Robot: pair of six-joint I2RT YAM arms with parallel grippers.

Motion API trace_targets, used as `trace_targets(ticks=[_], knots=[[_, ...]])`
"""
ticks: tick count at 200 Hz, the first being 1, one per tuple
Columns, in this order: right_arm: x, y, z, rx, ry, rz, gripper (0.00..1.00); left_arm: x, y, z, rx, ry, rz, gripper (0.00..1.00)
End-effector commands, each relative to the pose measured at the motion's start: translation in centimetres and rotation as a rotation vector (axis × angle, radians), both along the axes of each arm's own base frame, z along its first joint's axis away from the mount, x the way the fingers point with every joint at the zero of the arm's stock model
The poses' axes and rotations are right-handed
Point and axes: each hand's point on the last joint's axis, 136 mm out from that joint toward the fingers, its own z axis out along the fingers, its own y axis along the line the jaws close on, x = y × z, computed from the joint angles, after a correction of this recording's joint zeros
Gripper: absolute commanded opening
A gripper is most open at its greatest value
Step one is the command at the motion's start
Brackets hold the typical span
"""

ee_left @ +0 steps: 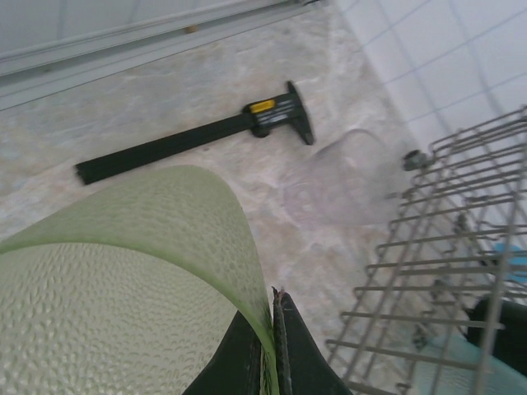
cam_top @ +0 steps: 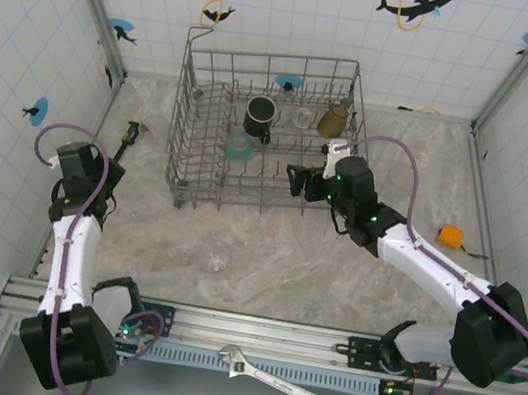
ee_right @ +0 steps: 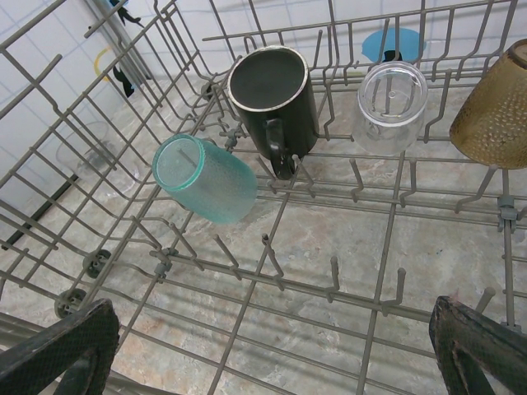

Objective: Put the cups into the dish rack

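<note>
Currently, the left fingers point(ee_left: 290, 354) are clenched on the rim of the pale green cup point(ee_left: 123, 288), with one finger inside the wall and one outside. This cup is to the left of the dish rack point(cam_top: 189, 160). The right fingers point(ee_right: 58, 354) are spread wide and grasp nothing. They sit at the near edge of the dish rack, pointing into it.

Four cups are in the rack:
- the black mug point(ee_right: 276, 90), with its mouth showing from above
- the teal cup point(ee_right: 206, 177), lying on its side just beside the mug
- the clear glass point(ee_right: 389, 107), between the mug and the tumbler
- the amber tumbler point(ee_right: 494, 99), tilted, toward the right wall

A second clear glass point(cam_top: 217, 256) stands on the tabletop point(cam_top: 331, 280) in front of the rack. A third clear glass point(ee_right: 103, 160) is outside the rack's left wall, near the black caliper point(ee_left: 198, 136). An orange object point(cam_top: 451, 235) lies on the tabletop beside the right arm.
</note>
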Motion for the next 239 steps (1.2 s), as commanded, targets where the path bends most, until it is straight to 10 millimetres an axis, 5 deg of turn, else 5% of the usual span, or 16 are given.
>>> trace_targets(ticks=[1,102,239], knots=[[-0.1,0.2,0.3,0.006,-0.003,0.002,1.00,1.6,-1.0,2.8,0.028,-0.140,-0.094,0.00],[-0.4,0.5,0.2,0.016,0.023,0.023,1.00,3.9,-2.7,8.8,0.043,-0.440,-0.217,0.00],[-0.3,1.4,-0.1,0.013,0.063,0.053,1.00,3.9,-6.6,15.3,-0.016,-0.804,-0.439,0.00]])
